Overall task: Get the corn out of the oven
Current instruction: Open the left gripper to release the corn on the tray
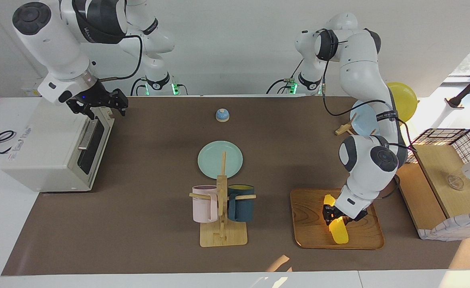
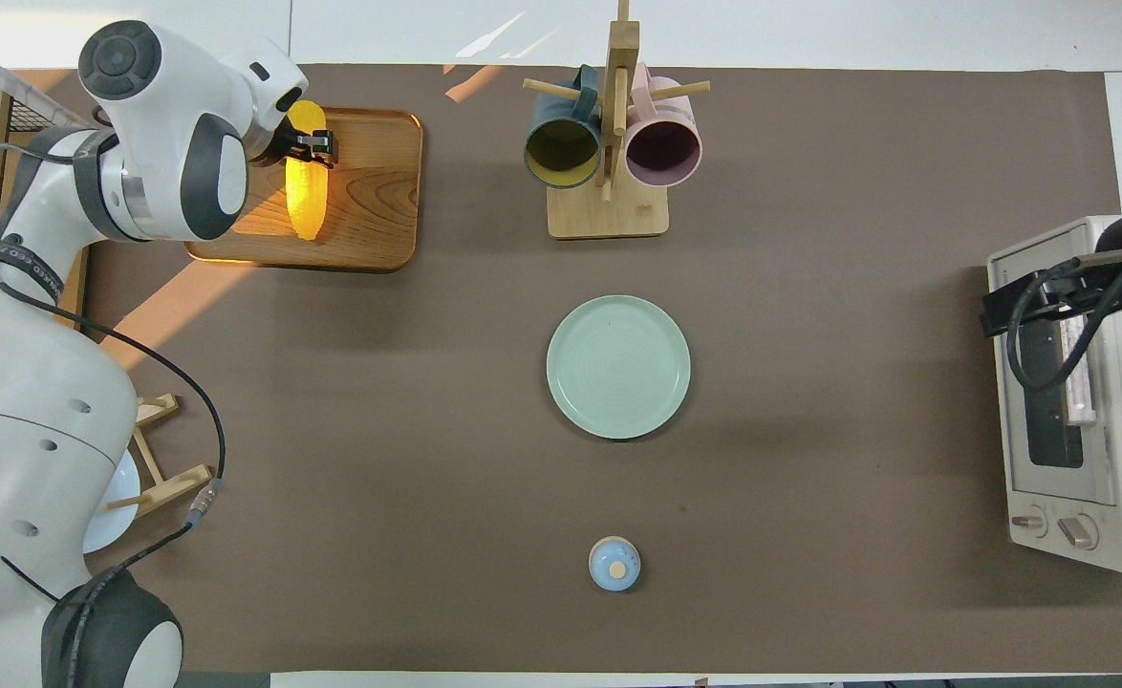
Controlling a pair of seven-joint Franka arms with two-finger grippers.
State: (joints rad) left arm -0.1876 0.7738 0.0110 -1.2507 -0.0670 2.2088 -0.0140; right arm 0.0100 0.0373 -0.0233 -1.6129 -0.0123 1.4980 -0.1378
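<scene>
My left gripper [image 1: 333, 216] is shut on the yellow corn [image 1: 338, 233] and holds it tilted, low over the wooden tray [image 1: 307, 218]. I cannot tell whether the corn's lower end touches the tray. The overhead view shows the same left gripper [image 2: 310, 147], the corn [image 2: 305, 203] and the tray [image 2: 375, 205]. The off-white oven [image 1: 47, 148] stands at the right arm's end of the table with its door closed; it also shows in the overhead view [image 2: 1096, 535]. My right gripper [image 1: 99, 105] is open and empty, just above the door's top edge.
A green plate [image 1: 209, 160] lies mid-table, with a wooden mug rack [image 1: 223, 236] holding two mugs farther from the robots. A small blue bell [image 1: 222, 115] sits near the robots. A wire basket with boards [image 1: 443, 180] and a plate stand [image 1: 403, 100] are at the left arm's end.
</scene>
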